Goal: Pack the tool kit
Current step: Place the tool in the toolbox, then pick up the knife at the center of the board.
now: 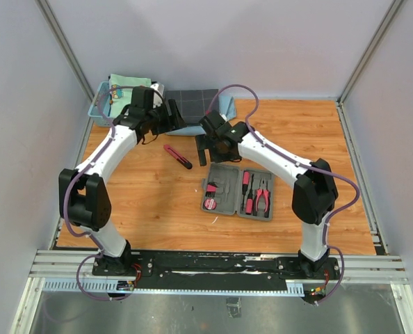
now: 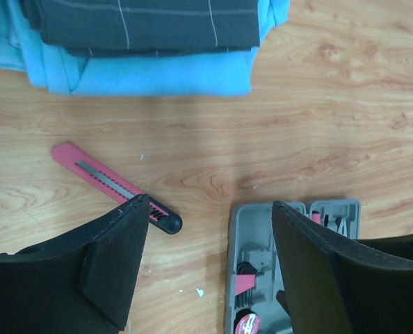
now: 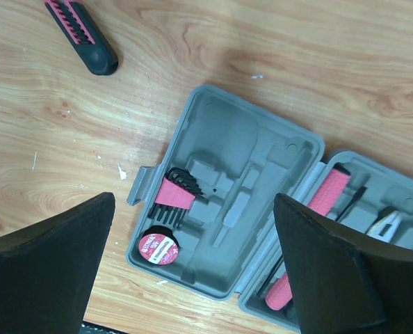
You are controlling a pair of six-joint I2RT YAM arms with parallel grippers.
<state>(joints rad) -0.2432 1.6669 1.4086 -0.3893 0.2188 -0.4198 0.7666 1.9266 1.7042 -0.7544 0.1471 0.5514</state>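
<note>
The grey tool case [image 1: 222, 186] lies open on the wooden table. Its left half [image 3: 227, 202] holds pink-and-black hex keys [image 3: 175, 195] and a round tape [image 3: 156, 249]. Its right half holds pink screwdrivers [image 3: 328, 191] and pliers [image 1: 263, 198]. The pink-and-black knife [image 1: 178, 156] lies loose on the table, left of the case, and also shows in the left wrist view [image 2: 112, 186]. My left gripper [image 1: 170, 122] is open and empty above the knife's black end [image 2: 210, 202]. My right gripper [image 1: 208, 149] is open and empty above the case's left half [image 3: 194, 200].
A dark grey checked cloth [image 1: 192, 103] lies folded on a light blue layer [image 2: 144, 76] at the back of the table. A light blue basket [image 1: 99, 106] with a pale green cloth stands at the back left. Grey walls enclose the table.
</note>
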